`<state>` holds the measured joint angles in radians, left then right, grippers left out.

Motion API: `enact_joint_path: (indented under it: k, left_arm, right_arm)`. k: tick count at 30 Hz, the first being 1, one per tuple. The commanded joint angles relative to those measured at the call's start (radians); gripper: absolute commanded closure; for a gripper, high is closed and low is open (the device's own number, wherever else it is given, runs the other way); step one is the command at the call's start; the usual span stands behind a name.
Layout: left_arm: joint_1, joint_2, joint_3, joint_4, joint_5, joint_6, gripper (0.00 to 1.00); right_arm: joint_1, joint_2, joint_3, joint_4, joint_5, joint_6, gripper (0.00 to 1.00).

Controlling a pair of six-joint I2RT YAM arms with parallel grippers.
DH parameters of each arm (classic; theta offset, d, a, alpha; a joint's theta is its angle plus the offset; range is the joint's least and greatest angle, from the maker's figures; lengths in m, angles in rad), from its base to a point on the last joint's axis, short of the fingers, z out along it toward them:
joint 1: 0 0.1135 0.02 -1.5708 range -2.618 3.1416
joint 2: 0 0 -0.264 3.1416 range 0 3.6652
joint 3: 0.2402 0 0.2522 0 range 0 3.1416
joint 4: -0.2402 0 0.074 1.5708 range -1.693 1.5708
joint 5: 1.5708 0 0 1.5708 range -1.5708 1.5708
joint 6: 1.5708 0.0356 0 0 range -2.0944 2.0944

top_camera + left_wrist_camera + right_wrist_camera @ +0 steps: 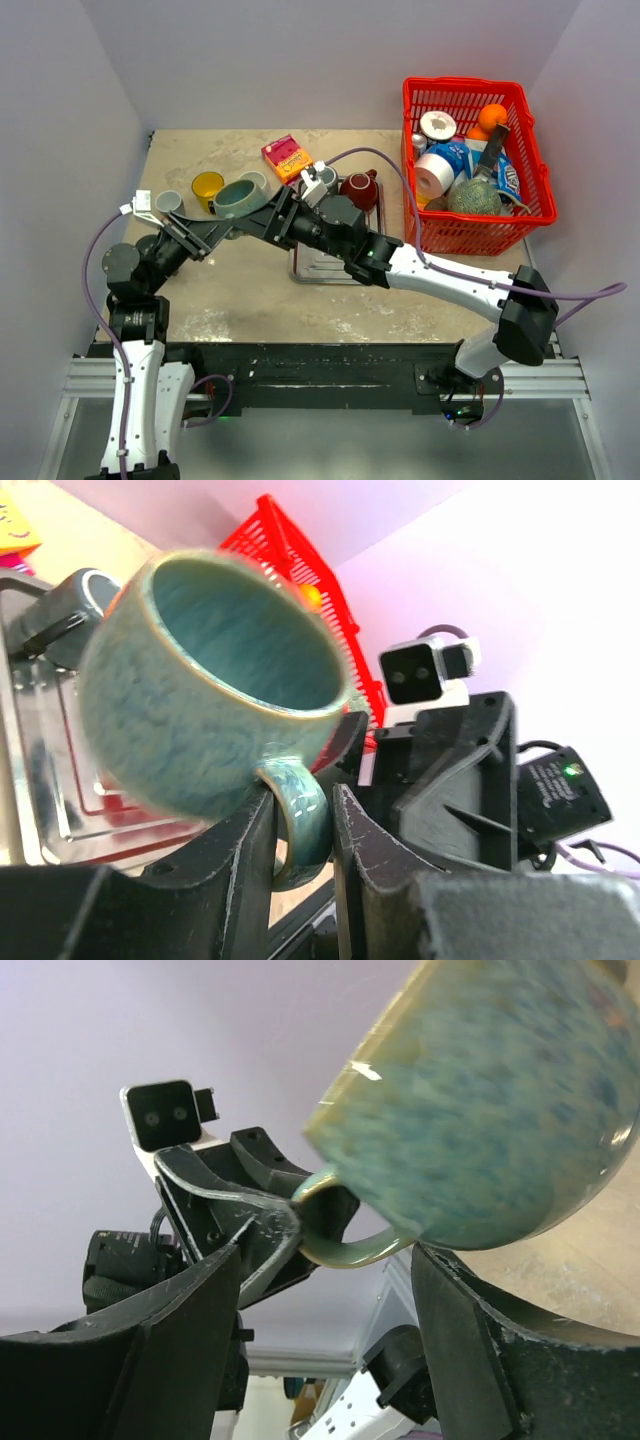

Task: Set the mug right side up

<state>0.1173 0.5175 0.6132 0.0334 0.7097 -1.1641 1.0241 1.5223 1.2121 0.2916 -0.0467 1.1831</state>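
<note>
The black-and-white jointed left arm and right arm carry thin purple cables. The left gripper has matte black fingers.

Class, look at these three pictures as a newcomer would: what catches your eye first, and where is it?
The teal mug stands out, held above the left middle of the table, mouth facing up, its handle pinched in the left tool. The right tool stands open right beside it. At the back right, a bright red basket is packed with assorted items.
</note>
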Motion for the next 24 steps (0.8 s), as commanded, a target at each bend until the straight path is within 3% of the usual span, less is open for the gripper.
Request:
enact_joint_path:
  k: [1,16,24]
  left_arm:
    - [0.008,-0.016,0.076,0.068,-0.032,0.079,1.0]
    - [0.007,0.021,0.109,-0.026,-0.082,0.337,1.0]
    - [0.007,0.019,-0.029,0.088,-0.17,0.501,1.0]
  right_arm:
    - [0.001,-0.042,-0.022,-0.023,0.071,-0.007,0.27]
    - [0.001,-0.077,-0.051,-0.166,0.179,-0.007,0.25]
    - [0.002,-0.178,-0.114,-0.239,0.254,-0.04,0.2]
